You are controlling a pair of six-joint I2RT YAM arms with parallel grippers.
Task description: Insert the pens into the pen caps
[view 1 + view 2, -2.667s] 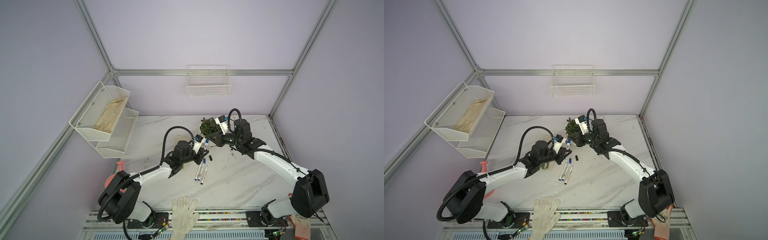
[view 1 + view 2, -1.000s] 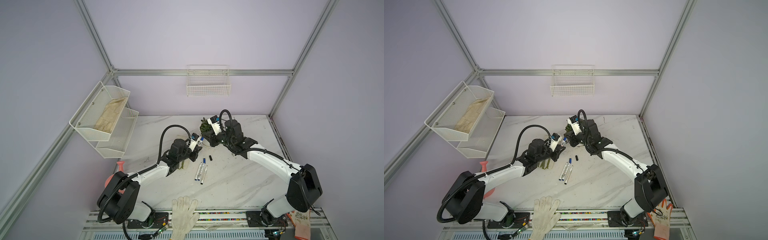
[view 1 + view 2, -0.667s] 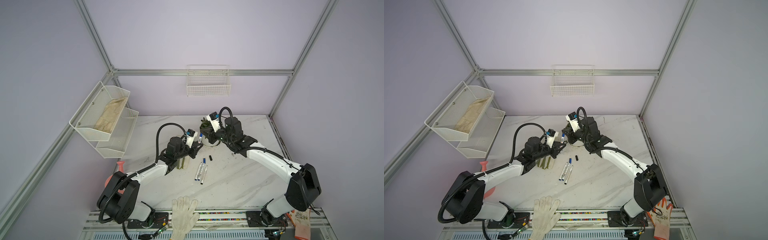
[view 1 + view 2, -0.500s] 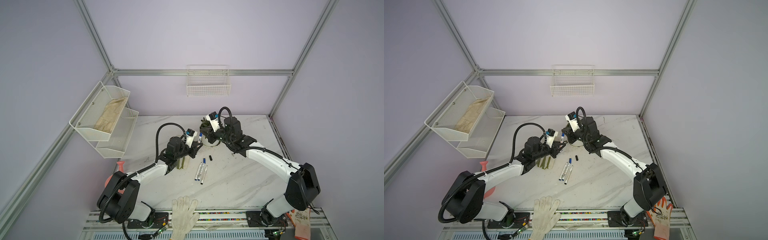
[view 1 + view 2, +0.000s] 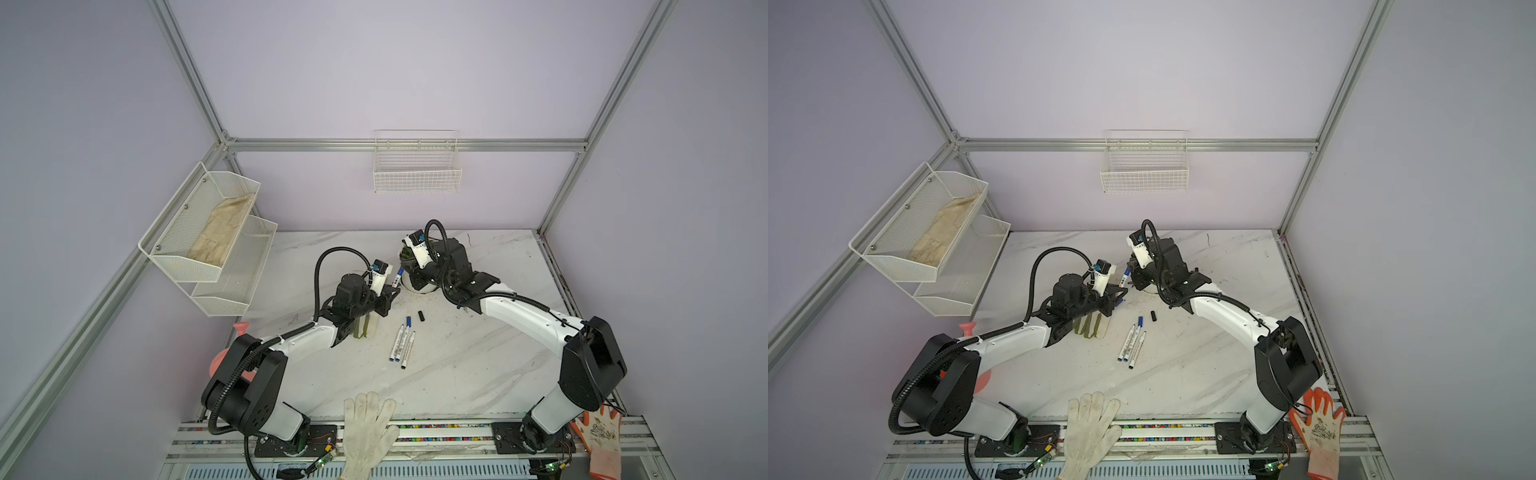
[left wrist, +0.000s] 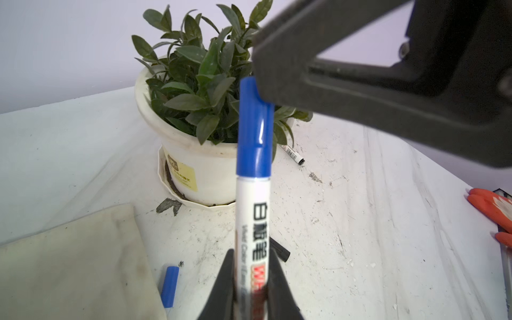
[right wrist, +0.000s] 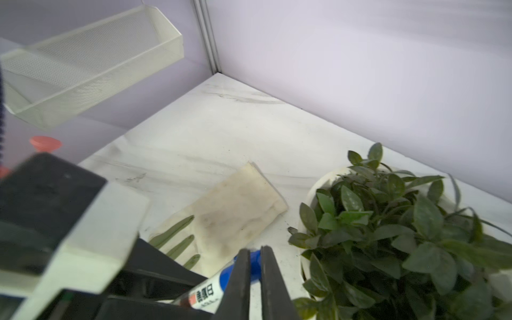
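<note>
While one pen (image 6: 252, 221) is held | loose pens (image 5: 397, 343) (image 5: 408, 350) (image 6: 293, 152): four | loose caps (image 5: 408, 320) (image 5: 422, 316): two

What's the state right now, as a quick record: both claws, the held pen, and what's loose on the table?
left claw: shut on the white-barrelled marker pen, held off the table
right claw: shut on nothing, just beside the fitted blue plastic cap at that pen's far end
cap seating: looks flush against the barrel in the left wrist view
loose caps: loose blue plastic cap and loose black plastic cap, on the white marble table
other pens: white-barrelled pens lying side by side
</note>
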